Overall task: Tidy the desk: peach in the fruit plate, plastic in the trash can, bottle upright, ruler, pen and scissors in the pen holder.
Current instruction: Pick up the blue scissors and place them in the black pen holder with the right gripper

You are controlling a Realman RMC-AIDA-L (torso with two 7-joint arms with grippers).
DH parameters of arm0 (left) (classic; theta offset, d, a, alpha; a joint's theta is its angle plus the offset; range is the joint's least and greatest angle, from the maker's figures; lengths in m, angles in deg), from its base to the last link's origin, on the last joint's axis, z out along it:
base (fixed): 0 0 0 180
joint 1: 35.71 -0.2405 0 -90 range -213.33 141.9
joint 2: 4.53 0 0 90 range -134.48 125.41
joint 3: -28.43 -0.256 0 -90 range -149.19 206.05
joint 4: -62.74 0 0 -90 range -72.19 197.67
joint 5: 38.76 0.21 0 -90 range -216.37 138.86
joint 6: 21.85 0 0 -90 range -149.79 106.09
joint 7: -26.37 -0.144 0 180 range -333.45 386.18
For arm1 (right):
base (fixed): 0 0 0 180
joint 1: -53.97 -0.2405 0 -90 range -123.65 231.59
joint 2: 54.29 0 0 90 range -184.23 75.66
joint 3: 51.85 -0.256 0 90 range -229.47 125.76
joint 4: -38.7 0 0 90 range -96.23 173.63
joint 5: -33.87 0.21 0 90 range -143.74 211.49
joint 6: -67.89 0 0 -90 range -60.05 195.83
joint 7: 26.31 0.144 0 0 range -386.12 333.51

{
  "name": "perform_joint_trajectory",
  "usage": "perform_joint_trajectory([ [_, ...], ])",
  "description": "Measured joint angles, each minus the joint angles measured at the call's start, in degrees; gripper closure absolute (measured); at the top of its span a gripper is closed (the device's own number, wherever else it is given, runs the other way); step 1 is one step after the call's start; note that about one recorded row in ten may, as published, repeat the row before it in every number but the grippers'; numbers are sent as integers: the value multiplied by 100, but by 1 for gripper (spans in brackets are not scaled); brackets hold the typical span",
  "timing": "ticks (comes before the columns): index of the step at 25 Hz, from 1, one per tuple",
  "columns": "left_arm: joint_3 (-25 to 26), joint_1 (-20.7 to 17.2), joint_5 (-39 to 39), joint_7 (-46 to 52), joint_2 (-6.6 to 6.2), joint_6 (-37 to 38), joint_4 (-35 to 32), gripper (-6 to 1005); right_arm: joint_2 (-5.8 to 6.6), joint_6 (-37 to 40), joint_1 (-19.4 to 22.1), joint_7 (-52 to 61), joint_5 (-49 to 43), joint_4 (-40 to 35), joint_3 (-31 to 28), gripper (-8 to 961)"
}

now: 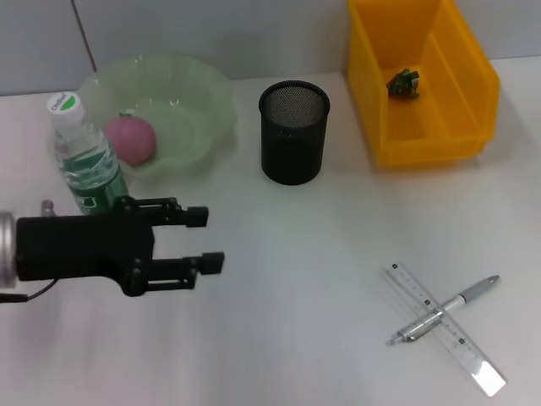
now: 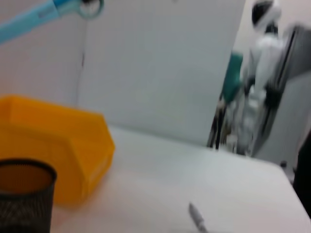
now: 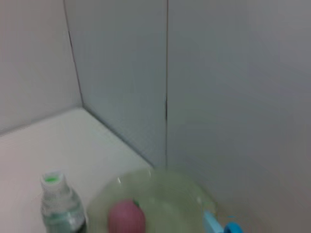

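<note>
The peach (image 1: 131, 139) lies in the green fruit plate (image 1: 207, 101), with the bottle (image 1: 84, 156) upright beside it. My left gripper (image 1: 205, 239) hovers open and empty in front of the bottle. Crumpled green plastic (image 1: 404, 82) sits in the yellow trash can (image 1: 423, 135). The black mesh pen holder (image 1: 293, 131) stands mid-table. The pen (image 1: 461, 299) lies across the clear ruler (image 1: 456, 342) at the front right. The blue scissors (image 2: 29, 17) hang in the air above the table and show close to the right wrist camera (image 3: 218, 225). The right gripper holding them is outside the head view.
Grey wall panels close off the back of the white table. The left wrist view shows the trash can (image 2: 73, 141), the pen holder (image 2: 24, 199) and the pen (image 2: 197, 218), with people and equipment beyond the table's far edge.
</note>
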Motion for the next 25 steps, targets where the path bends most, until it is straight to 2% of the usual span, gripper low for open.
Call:
perform_joint_trajectory([
  [1, 154, -23, 350, 253, 70, 22, -235, 317, 11, 104, -175, 107, -331, 95, 4, 808],
  [2, 154, -23, 350, 253, 70, 22, -235, 317, 11, 104, -175, 107, -331, 95, 4, 807],
  [3, 376, -40, 767, 500, 188, 54, -527, 317, 19, 161, -280, 150, -523, 187, 3, 806],
  [4, 886, -19, 1647, 948, 481, 209, -1007, 317, 46, 252, -461, 227, -825, 366, 4, 805],
  [5, 1008, 5, 1791, 1006, 556, 251, -1074, 317, 46, 252, -461, 227, -825, 366, 4, 803],
  [6, 1129, 34, 1954, 1073, 628, 299, -1134, 317, 91, 289, -647, 294, -1055, 631, 10, 802],
  [7, 1129, 34, 1954, 1073, 628, 299, -1134, 317, 91, 289, -647, 294, -1055, 631, 10, 801],
  [9, 1449, 128, 2314, 1175, 810, 408, -1200, 317, 174, 278, -883, 333, -1292, 1148, 81, 799],
  [10, 1530, 147, 2366, 1178, 868, 431, -1201, 317, 174, 278, -883, 333, -1292, 1148, 81, 797],
  [11, 1530, 147, 2366, 1178, 868, 431, -1201, 317, 224, 191, -1001, 344, -1394, 1470, 175, 796],
  [12, 1530, 147, 2366, 1178, 868, 431, -1201, 317, 224, 191, -1001, 344, -1394, 1470, 175, 795],
  [13, 1615, 159, 2388, 1183, 945, 450, -1198, 317, 243, 125, -1068, 347, -1453, 1622, 224, 794],
  [16, 1627, 153, 2372, 1169, 968, 400, -1154, 317, 276, -123, -1287, 357, -1654, 2149, 438, 790],
  [25, 1643, 185, 2025, 706, 990, 124, -504, 318, 207, -772, -1415, 365, -1723, 2843, 909, 779],
])
